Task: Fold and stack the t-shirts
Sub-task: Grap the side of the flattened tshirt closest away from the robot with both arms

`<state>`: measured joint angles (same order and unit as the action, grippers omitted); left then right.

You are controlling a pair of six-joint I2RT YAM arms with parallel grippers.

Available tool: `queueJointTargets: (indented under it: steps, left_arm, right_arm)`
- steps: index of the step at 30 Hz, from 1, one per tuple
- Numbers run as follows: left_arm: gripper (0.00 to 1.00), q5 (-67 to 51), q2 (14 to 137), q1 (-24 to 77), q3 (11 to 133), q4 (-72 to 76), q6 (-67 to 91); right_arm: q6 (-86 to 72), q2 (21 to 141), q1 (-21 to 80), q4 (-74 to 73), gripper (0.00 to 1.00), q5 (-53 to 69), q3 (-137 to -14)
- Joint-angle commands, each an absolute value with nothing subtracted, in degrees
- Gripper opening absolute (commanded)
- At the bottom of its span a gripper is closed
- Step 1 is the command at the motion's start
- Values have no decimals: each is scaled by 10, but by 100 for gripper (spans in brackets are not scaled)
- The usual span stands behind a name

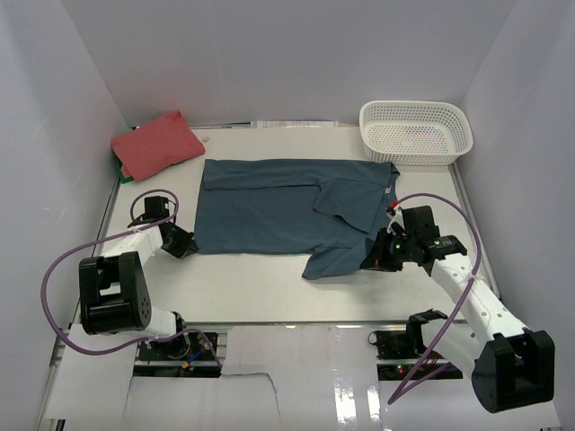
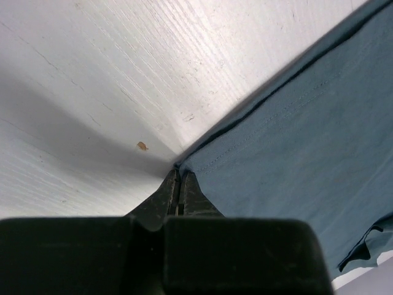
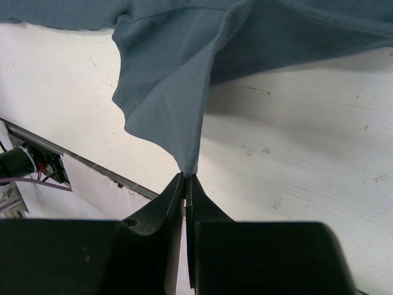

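Top external view: we see the dark teal-blue t-shirt (image 1: 278, 211) spread flat across the middle of the bench (image 1: 269, 292). Its far long edge is folded over, and one sleeve is turned in over the body on the right. The left hand (image 1: 184, 242) sits at the shirt's near left corner. The right hand (image 1: 371, 260) is at the near right part, where a flap of cloth reaches toward the front edge.

In the left wrist view we find that hand pressed together on the hemmed corner, which lies low on the bench. In the right wrist view the hand pinches a point of the teal cloth, raised off the surface with a shadow beneath it.

The coral-red t-shirt (image 1: 157, 144) lies folded at the far left corner, well apart from the teal one. Something green shows at its left edge, though we cannot make out what it is. A white lattice basket (image 1: 415, 153) stands at the far right corner, just beyond the teal shirt's far right end.
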<state>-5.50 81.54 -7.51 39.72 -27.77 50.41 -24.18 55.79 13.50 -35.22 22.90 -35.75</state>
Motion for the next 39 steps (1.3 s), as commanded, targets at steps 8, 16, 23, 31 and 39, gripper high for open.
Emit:
queueJointTargets:
  steps: [8, 16, 23, 31, 39]
  left_arm:
    - [0, -41, 764, -92, 392, -308, 482]
    - [0, -72, 765, -135, 377, -311, 457]
    - [0, -73, 758, -138, 373, -313, 448]
    - [0, -69, 743, -142, 372, -321, 449]
    - [0, -75, 728, -144, 403, -336, 453]
  right_arm:
    - [-238, 482, 132, -446, 8, 250, -374]
    - [-258, 399, 132, -545, 8, 288, -352]
    - [-272, 352, 132, -594, 8, 291, -345]
    - [-275, 322, 132, -618, 8, 281, -349]
    - [-257, 357, 132, -634, 8, 221, -456]
